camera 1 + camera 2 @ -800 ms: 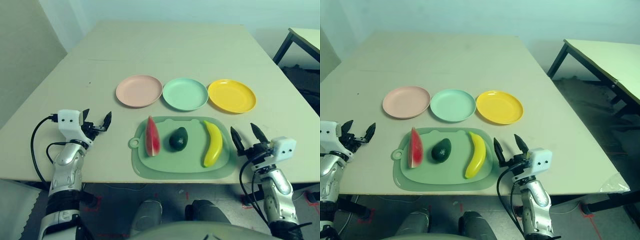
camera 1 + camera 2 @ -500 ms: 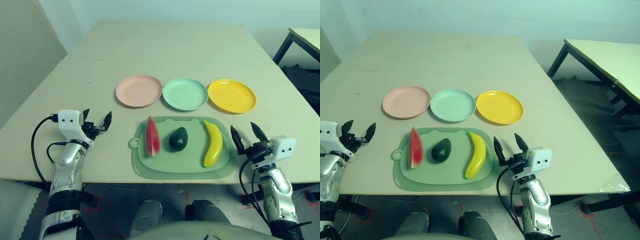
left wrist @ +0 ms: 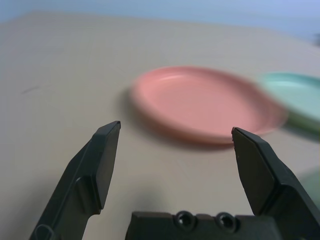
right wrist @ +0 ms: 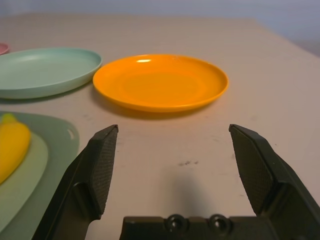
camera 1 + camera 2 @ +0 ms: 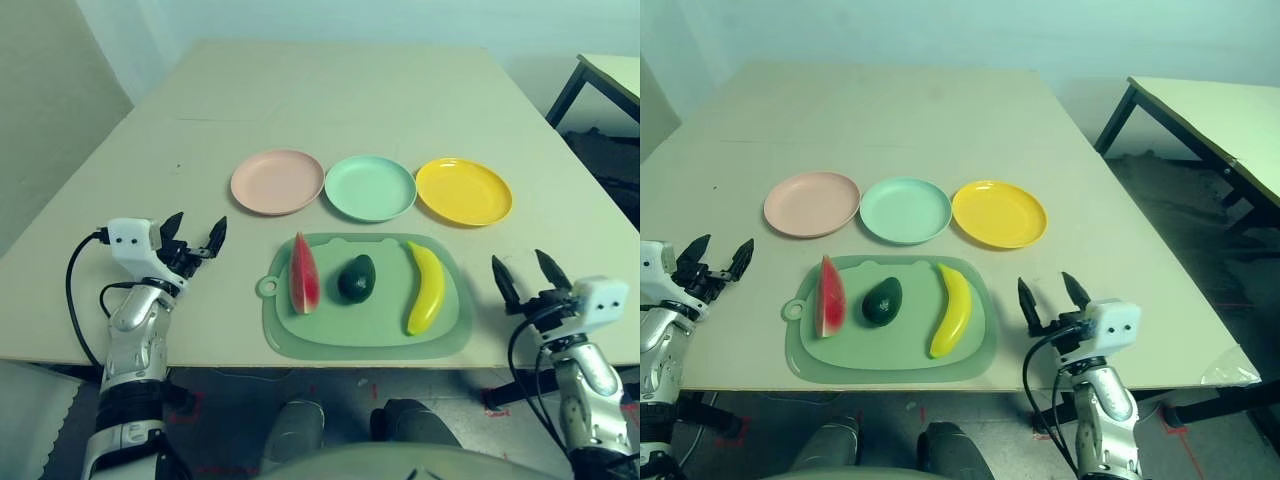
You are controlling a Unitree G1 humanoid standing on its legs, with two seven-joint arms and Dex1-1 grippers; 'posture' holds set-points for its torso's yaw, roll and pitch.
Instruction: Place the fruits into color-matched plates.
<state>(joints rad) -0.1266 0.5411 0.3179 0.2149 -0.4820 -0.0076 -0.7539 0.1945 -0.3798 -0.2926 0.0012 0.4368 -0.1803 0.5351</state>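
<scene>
With both grippers' fingers spread and empty, the curved banana (image 5: 426, 287) could roll off the yellow plate (image 5: 463, 191) if dropped carelessly.

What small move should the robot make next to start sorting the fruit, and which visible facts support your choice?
Probably swing the right pincer inward over the banana. That pincer is open, holds nothing, and sits just off the cutting board on the banana's side. All three fruits lie on the board, and the yellow plate directly beyond the banana holds nothing.
</scene>
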